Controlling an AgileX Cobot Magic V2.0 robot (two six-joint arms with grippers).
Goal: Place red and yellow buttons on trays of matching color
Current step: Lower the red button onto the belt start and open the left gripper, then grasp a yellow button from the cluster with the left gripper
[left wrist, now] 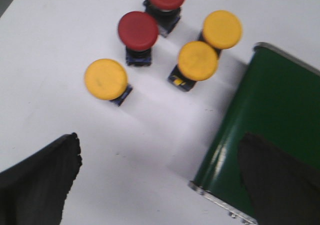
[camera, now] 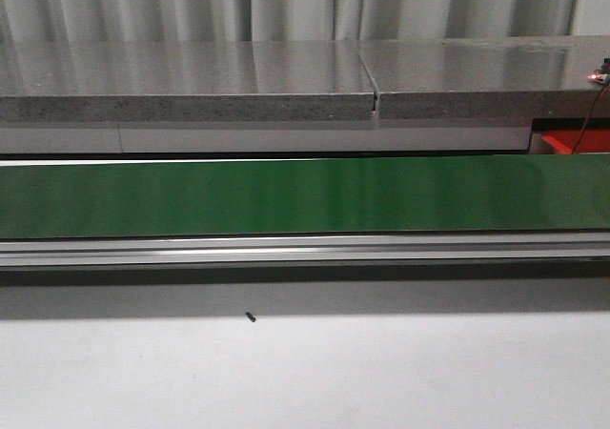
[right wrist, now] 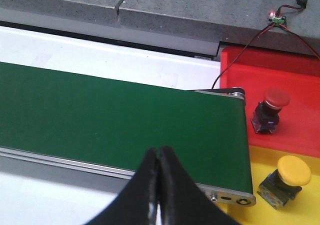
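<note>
Right hand (right wrist: 159,185) closed over belt (right wrist: 115,120) edge | 5 buttons (left wrist: 165,50) clustered

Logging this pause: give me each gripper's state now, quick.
Left gripper: open, holding nothing, above the white table near five buttons.
Right gripper: closed, fingers together with nothing between them, over the green belt.
</note>
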